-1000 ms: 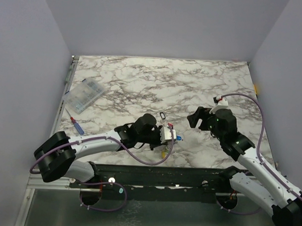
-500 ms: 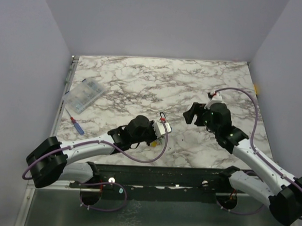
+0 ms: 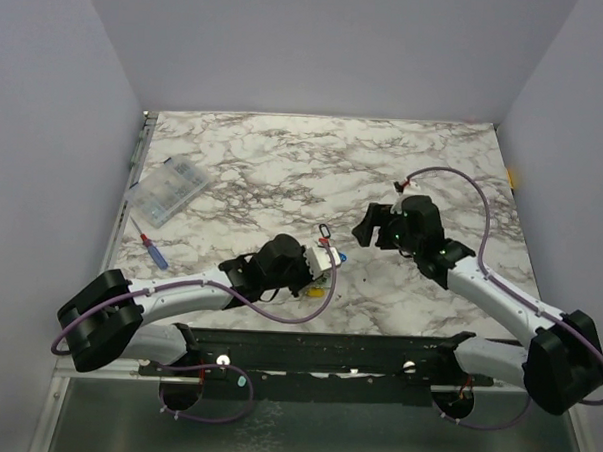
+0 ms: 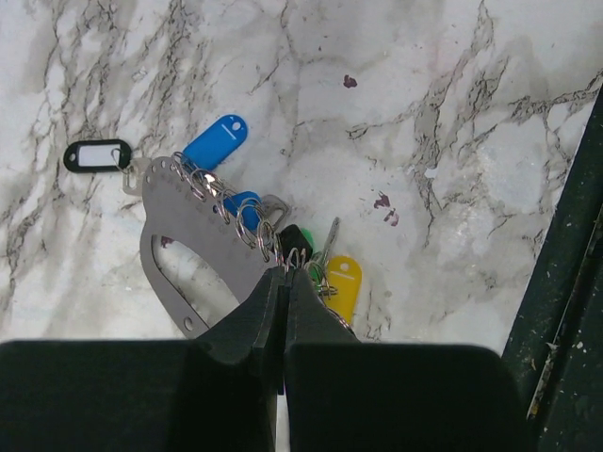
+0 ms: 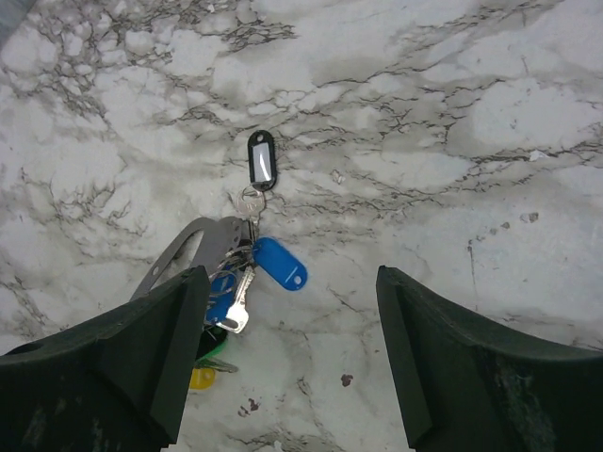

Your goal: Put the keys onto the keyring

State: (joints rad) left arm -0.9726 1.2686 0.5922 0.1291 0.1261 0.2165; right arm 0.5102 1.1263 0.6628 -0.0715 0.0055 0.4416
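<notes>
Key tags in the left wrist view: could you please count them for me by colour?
black tag: 1
blue tags: 2, the second under the rings
yellow tag: 1
green tag, mostly hidden: 1
Total: 5

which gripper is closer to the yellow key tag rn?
Left. The left gripper is shut on the key bunch, with the yellow tag right beside its tips. The right gripper hangs open off to the bunch's right, touching nothing.
</notes>
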